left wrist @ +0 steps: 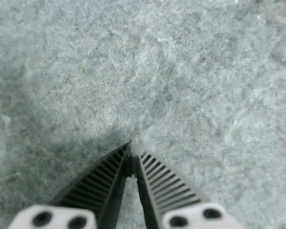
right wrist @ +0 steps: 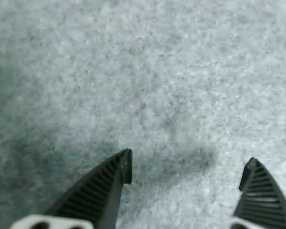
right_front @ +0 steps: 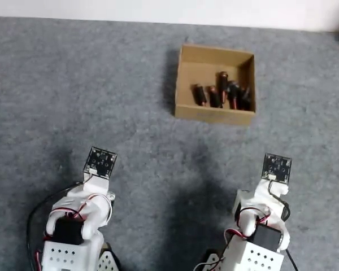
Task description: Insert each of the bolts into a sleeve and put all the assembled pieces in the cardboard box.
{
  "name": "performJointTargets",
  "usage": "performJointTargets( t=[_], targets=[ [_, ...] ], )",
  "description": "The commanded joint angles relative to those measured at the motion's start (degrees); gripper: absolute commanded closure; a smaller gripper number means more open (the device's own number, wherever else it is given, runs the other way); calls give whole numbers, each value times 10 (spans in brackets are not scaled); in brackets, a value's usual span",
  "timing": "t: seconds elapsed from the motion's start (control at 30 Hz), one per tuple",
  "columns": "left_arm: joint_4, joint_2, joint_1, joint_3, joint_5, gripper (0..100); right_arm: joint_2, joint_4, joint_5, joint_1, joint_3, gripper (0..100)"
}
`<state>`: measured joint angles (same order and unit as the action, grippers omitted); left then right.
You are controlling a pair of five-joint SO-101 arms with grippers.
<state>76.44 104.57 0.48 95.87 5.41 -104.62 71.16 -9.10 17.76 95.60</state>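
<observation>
The cardboard box sits on the grey carpet at the back, right of centre. Inside it lie several dark bolt-and-sleeve pieces, bunched toward its right side. Both arms rest folded at the near edge, well short of the box. The left arm is at the near left; its gripper is shut with nothing between its tips, over bare carpet. The right arm is at the near right; its gripper is open and holds nothing, also over bare carpet.
Grey carpet covers the whole table. A pale wall strip runs along the far edge. Cables hang by the left arm's base.
</observation>
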Motion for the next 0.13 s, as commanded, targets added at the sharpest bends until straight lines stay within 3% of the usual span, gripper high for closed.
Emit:
performJointTargets(
  t=[0.0,0.1],
  targets=[
    [3,7,-2,13,0,986,-4,2,-5,6,71,660],
    [3,7,-2,13,0,986,-4,2,-5,6,71,660]
  ],
)
